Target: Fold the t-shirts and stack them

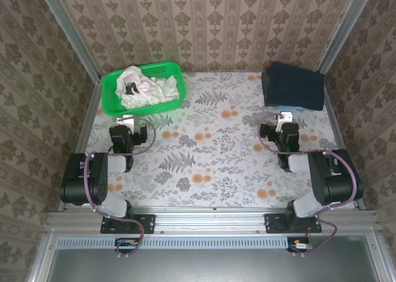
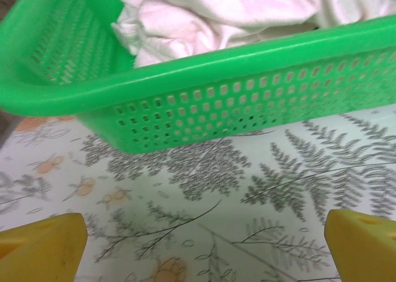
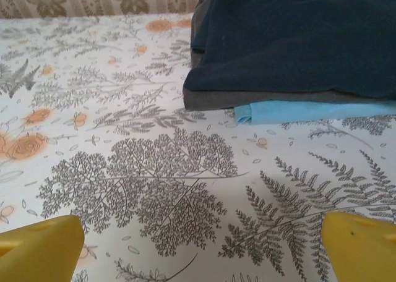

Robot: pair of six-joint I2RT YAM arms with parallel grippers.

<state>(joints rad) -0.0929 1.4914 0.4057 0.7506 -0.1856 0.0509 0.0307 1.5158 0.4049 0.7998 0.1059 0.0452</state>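
left pincer (image 1: 126, 120): fingers spread wide, holding nothing; low over the bench (image 1: 210, 152), just short of the basket
basket (image 1: 110, 91): green mesh, far-left corner
t-shirts (image 1: 148, 89): off-white, crumpled in a heap inside the basket
right pincer (image 1: 284, 117): spread wide, holding nothing; faces the folded pile
folded pile (image 1: 292, 84): navy over grey over light blue, far right
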